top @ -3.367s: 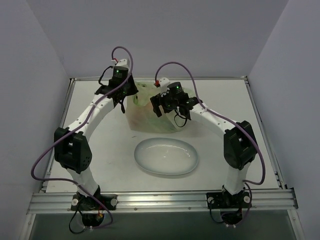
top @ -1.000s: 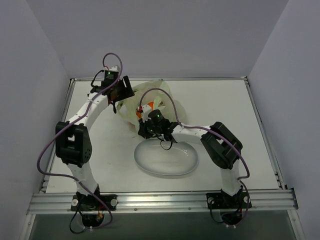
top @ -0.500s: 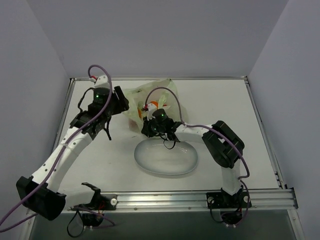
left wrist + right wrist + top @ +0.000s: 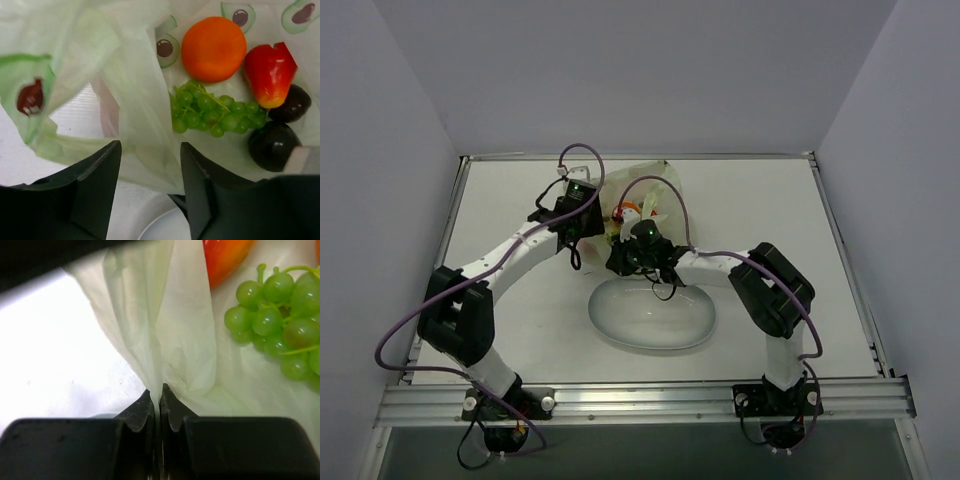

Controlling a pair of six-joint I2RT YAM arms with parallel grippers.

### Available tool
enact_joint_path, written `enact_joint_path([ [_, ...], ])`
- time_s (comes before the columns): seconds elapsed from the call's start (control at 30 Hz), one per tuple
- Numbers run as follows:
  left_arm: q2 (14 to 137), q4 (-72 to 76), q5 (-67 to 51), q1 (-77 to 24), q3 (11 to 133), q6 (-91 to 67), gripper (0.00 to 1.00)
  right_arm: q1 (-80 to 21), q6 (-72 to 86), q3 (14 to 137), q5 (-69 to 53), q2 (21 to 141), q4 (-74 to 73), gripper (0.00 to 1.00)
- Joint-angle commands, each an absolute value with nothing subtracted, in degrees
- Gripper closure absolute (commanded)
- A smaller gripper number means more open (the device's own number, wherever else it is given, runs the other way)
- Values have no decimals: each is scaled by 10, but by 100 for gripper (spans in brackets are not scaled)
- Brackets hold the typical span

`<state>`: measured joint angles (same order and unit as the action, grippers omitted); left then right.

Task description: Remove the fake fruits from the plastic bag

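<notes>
The fruits (image 4: 215,107) lie inside the bag (image 4: 130,75), mid-width near the bench's (image 4: 770,210) far edge. The right gripper (image 4: 156,397) pinches a fold of film, likely to anchor the mouth. The left gripper (image 4: 150,155) is partly open over the rim, holding nothing.

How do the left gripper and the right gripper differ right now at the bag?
The left gripper is open, loose film lying unclamped between its fingers; the right gripper is shut, pinching a fold of the plastic bag. The left gripper faces all the fake fruits; the right gripper sees mostly the green grape bunch. Both sit at the bag's edge.
</notes>
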<state>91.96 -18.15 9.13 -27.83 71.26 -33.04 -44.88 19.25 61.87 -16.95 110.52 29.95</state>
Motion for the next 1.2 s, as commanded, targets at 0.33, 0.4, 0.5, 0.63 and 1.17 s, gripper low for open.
enact_joint_path([
  [0.33, 889, -84, 82, -257, 652, -339, 98, -425, 218, 551, -65, 907, 265, 37],
  [0.4, 880, -69, 75, -260, 634, -346, 98, -424, 218, 563, -32, 881, 209, 34],
  [0.5, 865, -51, 64, -272, 612, -358, 98, -425, 233, 582, 42, 859, 165, 30],
  [0.63, 848, -25, 53, -279, 584, -370, 98, -417, 245, 577, 154, 846, 143, 34],
  [1.17, 863, 75, 19, -288, 522, -388, 98, -229, 181, 520, -53, 988, 318, 87],
])
